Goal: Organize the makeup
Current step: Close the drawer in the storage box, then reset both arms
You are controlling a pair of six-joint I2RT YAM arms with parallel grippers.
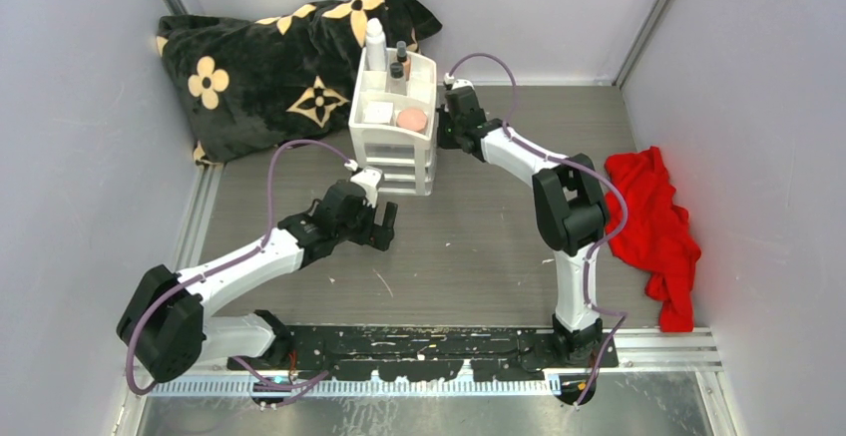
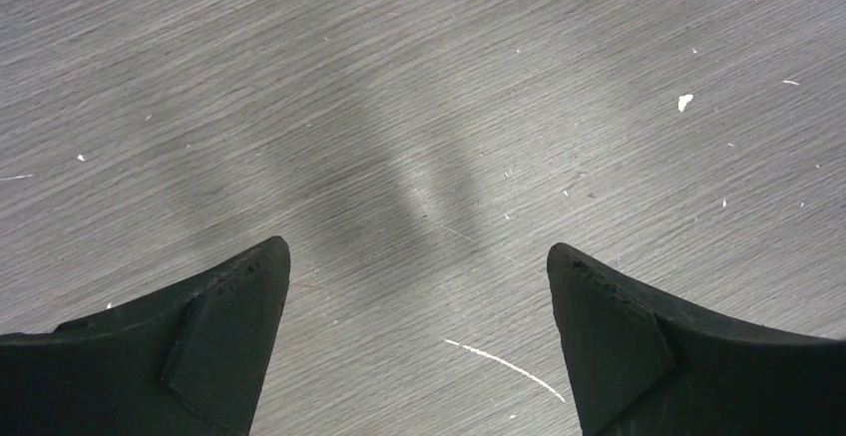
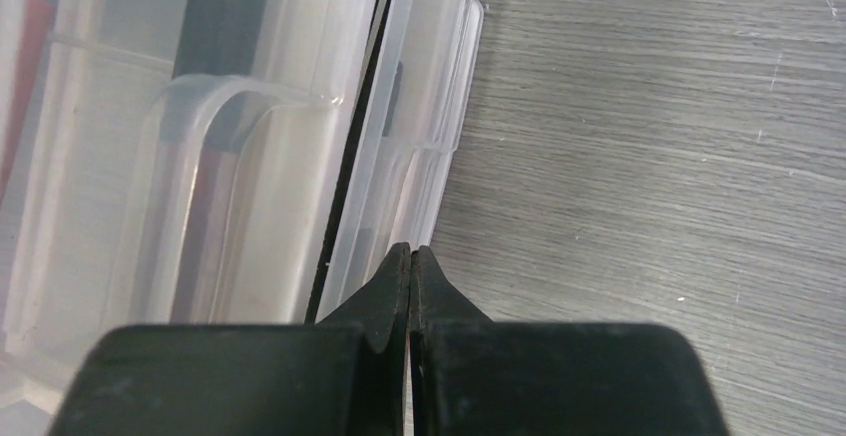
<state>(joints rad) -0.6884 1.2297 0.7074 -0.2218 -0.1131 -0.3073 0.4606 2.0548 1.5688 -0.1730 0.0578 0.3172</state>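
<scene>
My left fingers [image 2: 229, 336] hang apart over the surface [image 2: 419, 107], six o'clock of the drawer unit [image 1: 397, 162]. I see my right fingers [image 3: 387, 301] pressed together at its three o'clock

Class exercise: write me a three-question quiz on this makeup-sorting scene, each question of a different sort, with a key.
1. True or false: the left gripper has its jaws shut on a tube.
2. Fill in: the right gripper has its jaws ____.
3. Where is the pink compact? A between the left gripper's jaws; B in the top tray of the white drawer unit; C between the right gripper's jaws.
Key: 1 false; 2 shut; 3 B.
</scene>
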